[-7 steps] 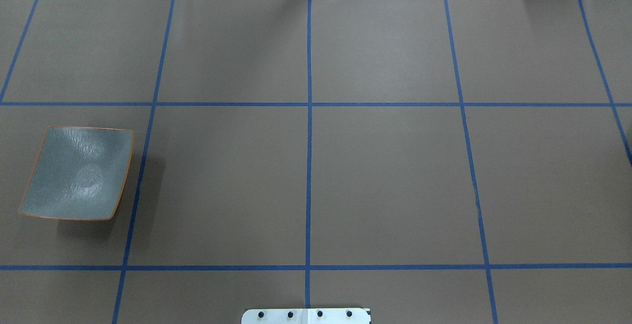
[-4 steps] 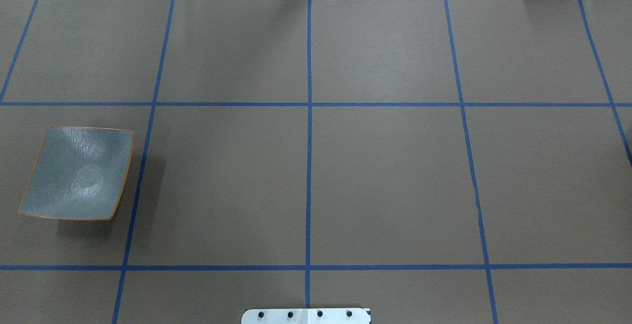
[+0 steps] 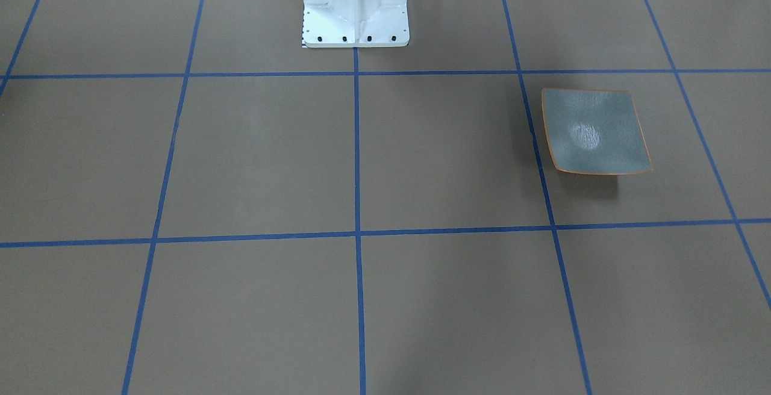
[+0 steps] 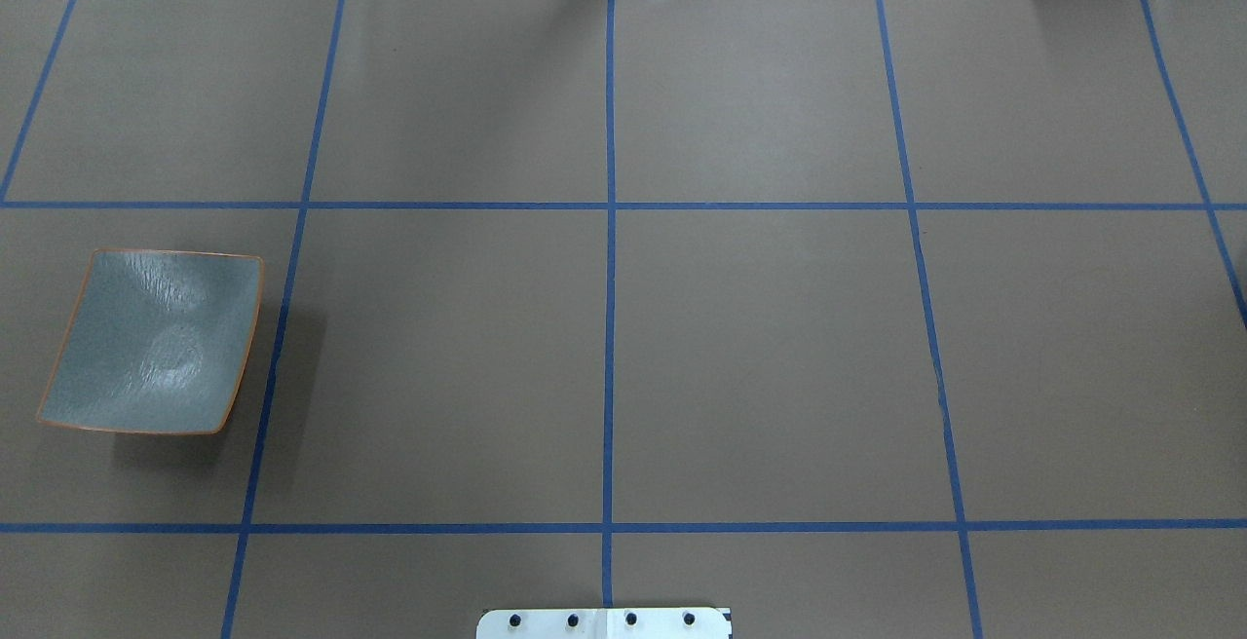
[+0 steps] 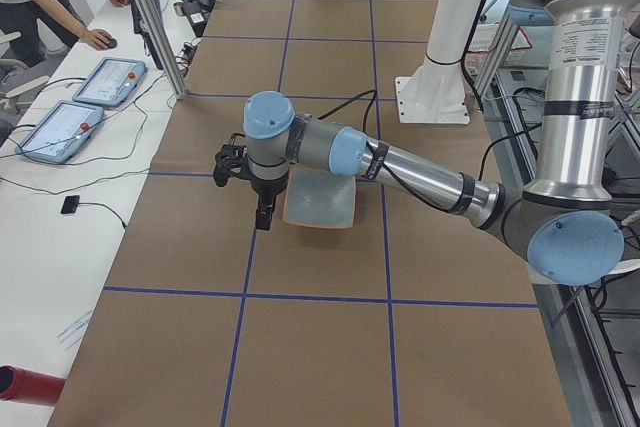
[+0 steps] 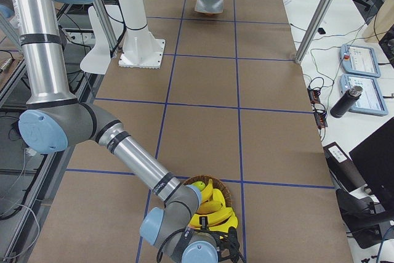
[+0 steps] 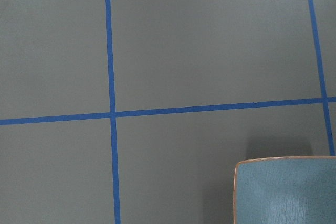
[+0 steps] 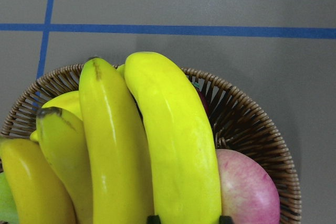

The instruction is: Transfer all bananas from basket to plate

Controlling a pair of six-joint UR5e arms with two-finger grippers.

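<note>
The grey-green plate with its orange rim lies empty on the table's left side in the top view, but on the right in the front view and the left wrist view. Several yellow bananas lie in a wicker basket at the far right end of the table. My right gripper is down on the basket, its fingertips against both sides of one banana. My left gripper hangs just beside the plate; I cannot tell whether it is open or shut.
A pink-red apple and a green fruit share the basket. The white robot base stands at the table's middle edge. Operators' tablets and a bottle lie on the side desk.
</note>
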